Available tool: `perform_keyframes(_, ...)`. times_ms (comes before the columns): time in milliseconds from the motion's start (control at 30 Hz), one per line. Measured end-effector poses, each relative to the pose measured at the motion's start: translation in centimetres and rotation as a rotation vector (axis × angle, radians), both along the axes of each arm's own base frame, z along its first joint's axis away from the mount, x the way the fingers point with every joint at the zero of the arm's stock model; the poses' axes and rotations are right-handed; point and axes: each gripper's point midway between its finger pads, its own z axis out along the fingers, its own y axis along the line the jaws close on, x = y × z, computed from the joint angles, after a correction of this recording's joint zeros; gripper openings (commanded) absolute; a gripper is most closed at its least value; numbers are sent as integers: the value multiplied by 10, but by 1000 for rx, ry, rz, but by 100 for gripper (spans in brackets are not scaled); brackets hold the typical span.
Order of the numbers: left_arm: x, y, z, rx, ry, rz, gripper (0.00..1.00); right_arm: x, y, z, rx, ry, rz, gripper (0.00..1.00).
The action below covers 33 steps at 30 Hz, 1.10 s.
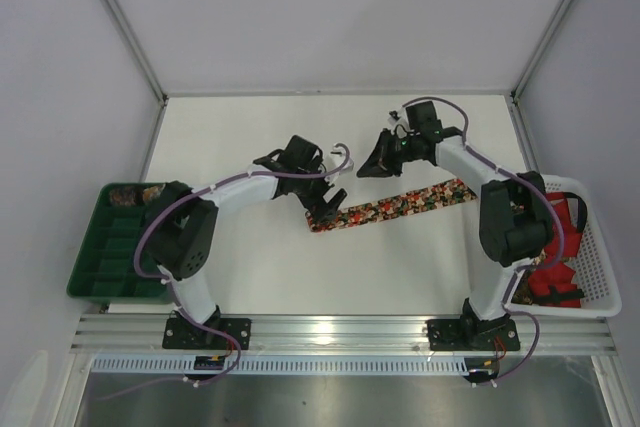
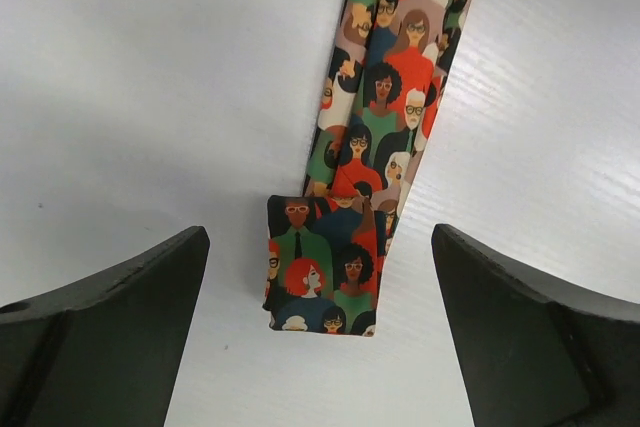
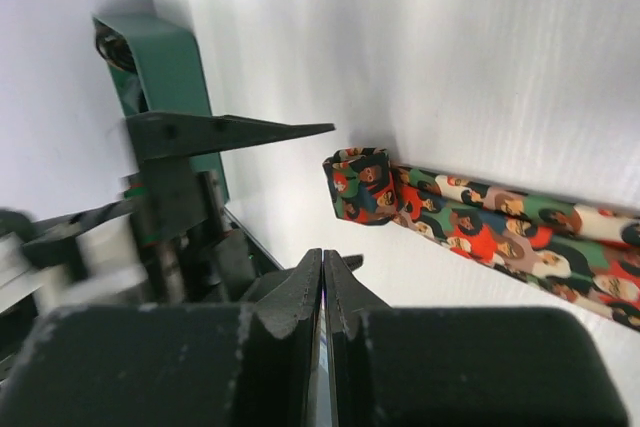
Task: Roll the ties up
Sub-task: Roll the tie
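Note:
One tie (image 1: 395,204) lies flat and slanted across the middle of the table, printed with small faces in red, green and dark blue. Its left end (image 2: 320,277) is folded over once into a short flap. My left gripper (image 1: 328,205) hovers right over that end, open wide, one finger on each side of the fold and touching nothing (image 2: 320,239). My right gripper (image 1: 372,165) sits just behind the tie's middle, apart from it. Its jaws are shut with nothing between them (image 3: 323,259). The right wrist view shows the folded end (image 3: 362,185) and the left gripper's fingers (image 3: 230,130).
A green compartment tray (image 1: 110,257) stands at the table's left edge with a dark rolled bundle (image 1: 135,194) in its far corner. A white mesh basket (image 1: 590,257) at the right edge holds red fabric (image 1: 550,277). White walls enclose the back and sides.

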Motion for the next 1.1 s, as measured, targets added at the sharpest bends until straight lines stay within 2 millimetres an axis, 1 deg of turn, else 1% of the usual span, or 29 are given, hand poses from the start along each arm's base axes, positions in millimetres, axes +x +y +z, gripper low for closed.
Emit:
perform_keyframes(67,-3,1,-8,44,16,-6,100,-1,-11,10,3,-20,-24,8)
perform_keyframes(133,-5,5,-16,84,21,-3,100,-8,-17,16,3,-30,-33,8)
perform_keyframes(200,-7,11,-22,125,25,8,100,-19,-21,18,3,-29,-34,8)
perform_keyframes(333,-5,17,-26,164,9,19,100,-36,-26,9,-4,-2,-33,8)
perform_keyframes(433,-7,17,-29,187,0,11,100,-42,-29,-1,-13,26,-37,8)
perform_keyframes(533,-12,13,-35,209,1,-10,100,-45,-32,-5,-16,39,-42,8)
perform_keyframes(600,-18,10,-41,225,12,-25,100,-45,-33,-4,-14,34,-45,8)
perform_keyframes(733,-25,11,-51,278,17,-40,100,-46,-34,4,0,9,-47,7)
perform_keyframes(900,-24,9,-52,318,-9,-36,98,-45,-39,14,19,-23,-56,7)
perform_keyframes(933,-24,9,-51,322,-10,-36,91,-47,-40,15,24,-23,-55,7)
perform_keyframes(967,-24,8,-51,324,-10,-36,91,-47,-41,14,24,-22,-58,7)
perform_keyframes(1033,-25,8,-52,327,-4,-38,82,-48,-43,14,26,-19,-62,7)
perform_keyframes(1067,-25,7,-52,327,-3,-40,79,-48,-45,14,28,-16,-65,8)
perform_keyframes(1100,-25,7,-52,329,-1,-42,75,-48,-46,13,29,-15,-68,8)
